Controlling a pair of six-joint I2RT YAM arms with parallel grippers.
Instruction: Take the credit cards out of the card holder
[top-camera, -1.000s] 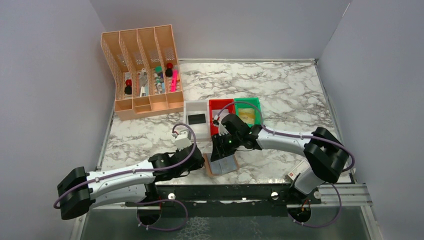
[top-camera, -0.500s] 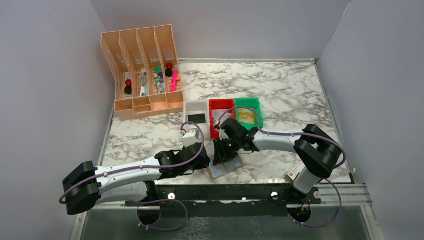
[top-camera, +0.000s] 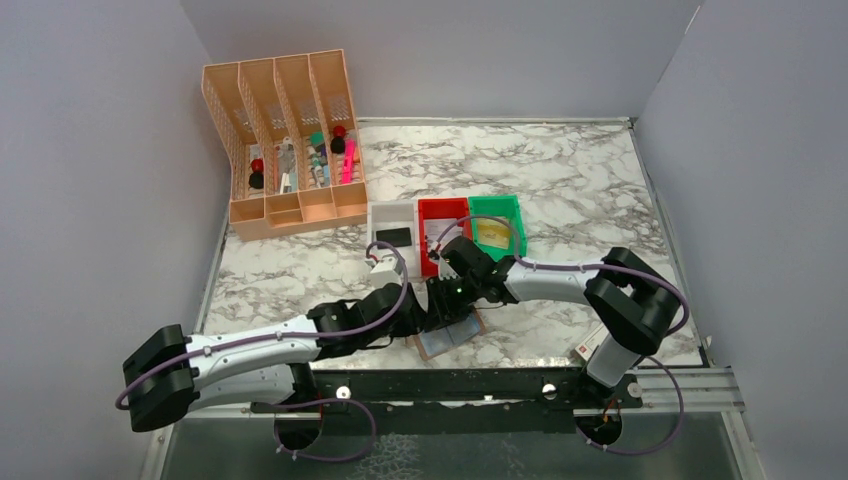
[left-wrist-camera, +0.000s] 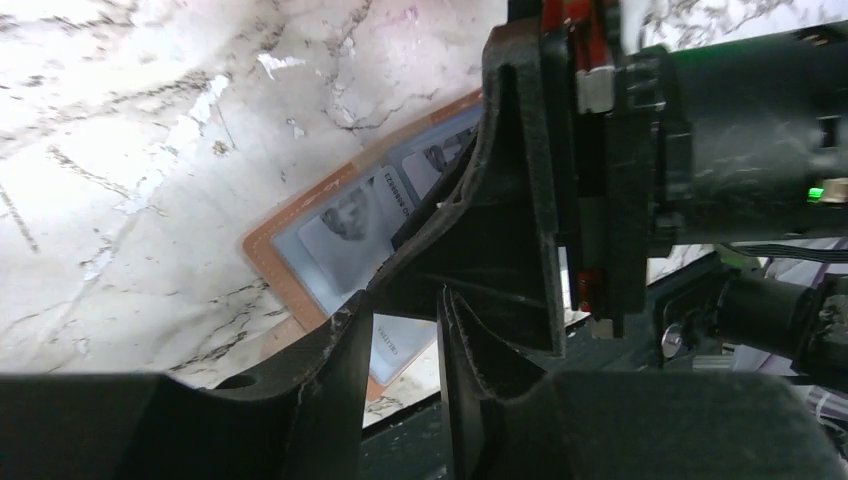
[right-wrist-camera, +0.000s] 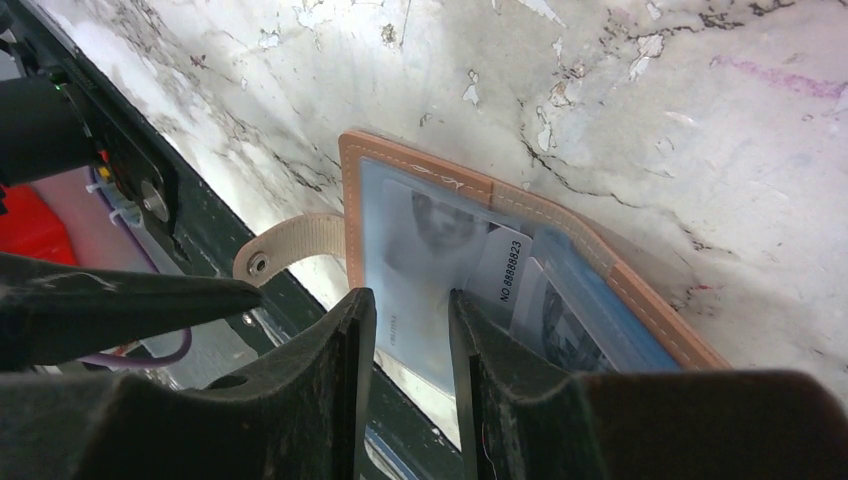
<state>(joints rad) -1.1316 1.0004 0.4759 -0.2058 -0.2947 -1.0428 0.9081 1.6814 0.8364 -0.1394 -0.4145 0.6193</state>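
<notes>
While the marble table (top-camera: 560, 170) bears the brown card holder (top-camera: 447, 340) lying open by its near edge, the left gripper (left-wrist-camera: 405, 308) and right gripper (right-wrist-camera: 407, 300) hang close over it, fingers parted only narrowly, a pale credit card (right-wrist-camera: 420, 235) tucked in its pocket.

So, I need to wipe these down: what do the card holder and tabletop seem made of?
Card holder: tan leather or faux leather, matte, pale stitching along its edge; pockets look like clear plastic, cards showing through. Tabletop: white marble look, grey veins; real stone or laminate, cannot tell.
</notes>
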